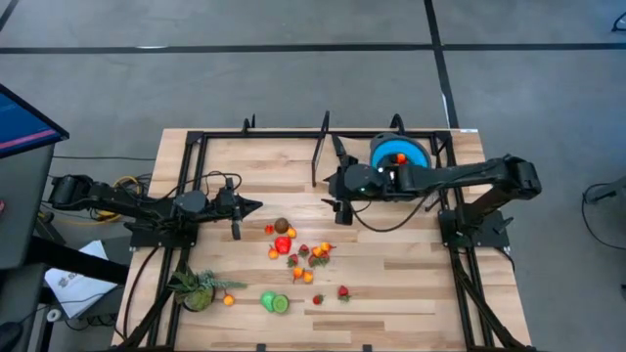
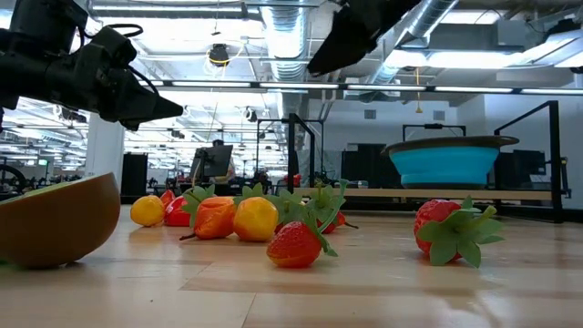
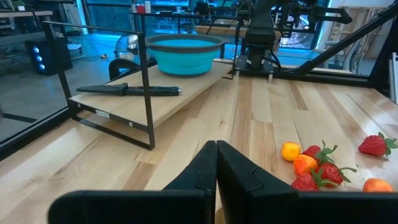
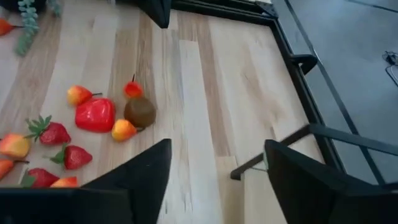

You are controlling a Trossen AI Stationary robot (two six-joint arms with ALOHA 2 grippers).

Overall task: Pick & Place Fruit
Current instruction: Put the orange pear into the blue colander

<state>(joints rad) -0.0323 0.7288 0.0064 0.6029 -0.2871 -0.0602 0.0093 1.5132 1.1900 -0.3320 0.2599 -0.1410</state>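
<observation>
Small toy fruits (image 1: 293, 249) lie scattered on the wooden table's middle: strawberries, orange and red pieces, and a brown one (image 4: 139, 112). Two green pieces (image 1: 275, 302) lie nearer the front edge. The blue bowl (image 1: 399, 154) stands on a raised shelf at the far right, with a small orange-red piece inside. My right gripper (image 1: 337, 193) hangs open above the table, left of the bowl and beyond the fruits, with nothing between its fingers (image 4: 217, 168). My left gripper (image 1: 249, 205) waits shut at the left, pointing toward the fruits (image 3: 216, 168).
A black-handled knife (image 3: 130, 90) lies on the raised shelf (image 3: 186, 93) beside the bowl. A spiky green plant (image 1: 201, 288) stands near the front left. A black frame (image 1: 196, 142) runs around the table. Bare wood lies between my right gripper and the fruits.
</observation>
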